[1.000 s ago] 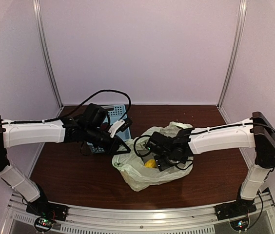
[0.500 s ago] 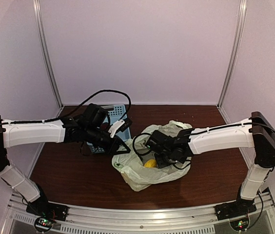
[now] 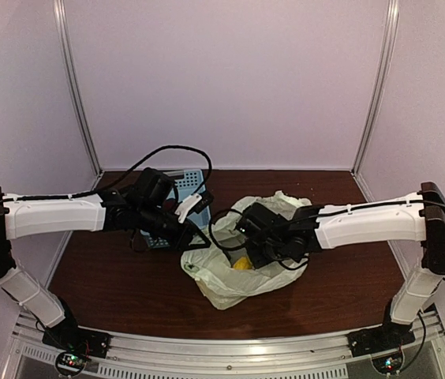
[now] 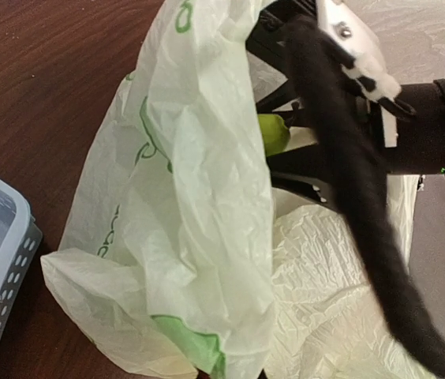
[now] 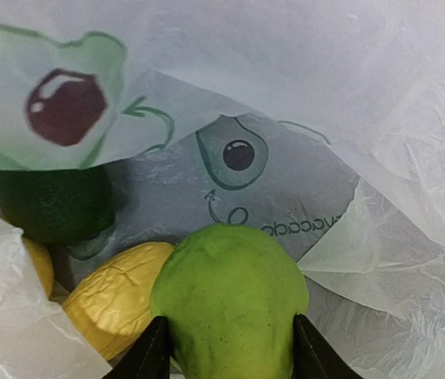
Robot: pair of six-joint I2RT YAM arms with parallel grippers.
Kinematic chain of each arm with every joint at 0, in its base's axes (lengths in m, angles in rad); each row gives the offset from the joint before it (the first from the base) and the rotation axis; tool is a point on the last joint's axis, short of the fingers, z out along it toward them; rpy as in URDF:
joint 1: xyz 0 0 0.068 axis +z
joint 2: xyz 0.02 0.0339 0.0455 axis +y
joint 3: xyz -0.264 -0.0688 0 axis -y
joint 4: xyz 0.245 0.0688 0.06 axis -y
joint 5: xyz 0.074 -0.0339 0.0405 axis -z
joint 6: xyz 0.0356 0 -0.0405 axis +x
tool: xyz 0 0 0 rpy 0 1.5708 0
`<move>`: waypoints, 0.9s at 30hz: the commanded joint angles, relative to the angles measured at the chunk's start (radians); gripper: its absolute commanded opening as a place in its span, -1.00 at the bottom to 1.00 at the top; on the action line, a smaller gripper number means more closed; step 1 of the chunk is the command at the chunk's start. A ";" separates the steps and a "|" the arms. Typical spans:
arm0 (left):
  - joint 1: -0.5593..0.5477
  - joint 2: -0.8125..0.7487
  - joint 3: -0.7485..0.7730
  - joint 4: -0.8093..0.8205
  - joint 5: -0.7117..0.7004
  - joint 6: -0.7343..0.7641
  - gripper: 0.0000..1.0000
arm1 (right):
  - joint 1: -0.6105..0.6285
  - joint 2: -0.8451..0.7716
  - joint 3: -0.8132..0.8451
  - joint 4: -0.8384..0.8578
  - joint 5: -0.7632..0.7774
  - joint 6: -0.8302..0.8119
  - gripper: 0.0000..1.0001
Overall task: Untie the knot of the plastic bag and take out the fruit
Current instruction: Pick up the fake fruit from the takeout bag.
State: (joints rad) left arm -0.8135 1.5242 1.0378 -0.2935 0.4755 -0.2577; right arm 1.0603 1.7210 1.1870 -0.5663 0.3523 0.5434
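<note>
Narrowed right hand (image 5: 228, 341) now pinches green fruit (image 5: 230, 292).

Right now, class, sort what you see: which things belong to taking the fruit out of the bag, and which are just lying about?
Job in hand:
- plastic bag
- green fruit, gripped by right gripper
- yellow fruit
- dark green fruit
- left gripper, pinching the bag

Lying about:
- light blue basket

Overhead view; wrist closeups sharing bag (image 3: 221, 290)
</note>
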 commanded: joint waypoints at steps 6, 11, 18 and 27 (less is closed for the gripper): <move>-0.007 -0.004 0.010 0.007 -0.008 0.011 -1.00 | 0.098 -0.085 0.003 0.114 0.010 -0.112 -0.15; -0.006 -0.005 0.013 0.008 -0.015 0.010 -1.00 | 0.130 -0.155 -0.025 0.149 0.012 -0.129 -0.15; -0.006 -0.058 -0.005 0.028 -0.096 0.009 -0.74 | 0.134 -0.253 -0.008 0.159 0.039 -0.125 -0.12; 0.006 -0.175 -0.024 0.045 -0.163 0.052 0.54 | 0.134 -0.261 0.131 0.138 0.040 -0.159 -0.11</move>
State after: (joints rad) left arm -0.8135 1.4120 1.0355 -0.2852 0.3580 -0.2306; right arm 1.1900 1.4654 1.2308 -0.4271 0.3664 0.4126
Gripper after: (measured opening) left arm 0.679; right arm 0.454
